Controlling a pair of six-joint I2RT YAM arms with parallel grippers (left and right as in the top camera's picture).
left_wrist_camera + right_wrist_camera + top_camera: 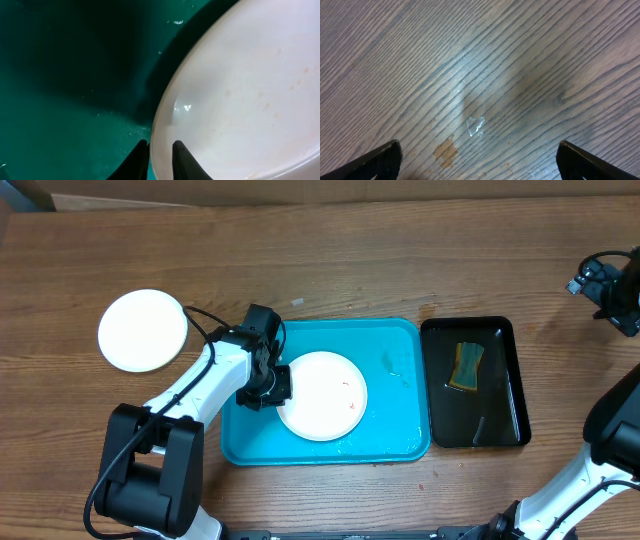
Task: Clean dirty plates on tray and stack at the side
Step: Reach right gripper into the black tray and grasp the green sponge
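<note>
A white plate [322,395] is lying left of centre in the turquoise tray [395,340] and is carrying small reddish specks [275,115], so it is probably not clean yet. The left end effector [160,150] is partly open around this plate's left rim, which is passing between its two fingers. A second white plate [143,330] is sitting on the desk [350,260], well apart to the tray's left. It is looking spotless, so I judge one plate done. The right end effector [479,150] is hanging released over bare wood at the far right, grasping nothing. A sponge [466,367] is lying in the black tray [500,430] just beside the turquoise one. No yellow-green plate is showing. Whether it is hiding beneath another plate, I cannot tell.
</note>
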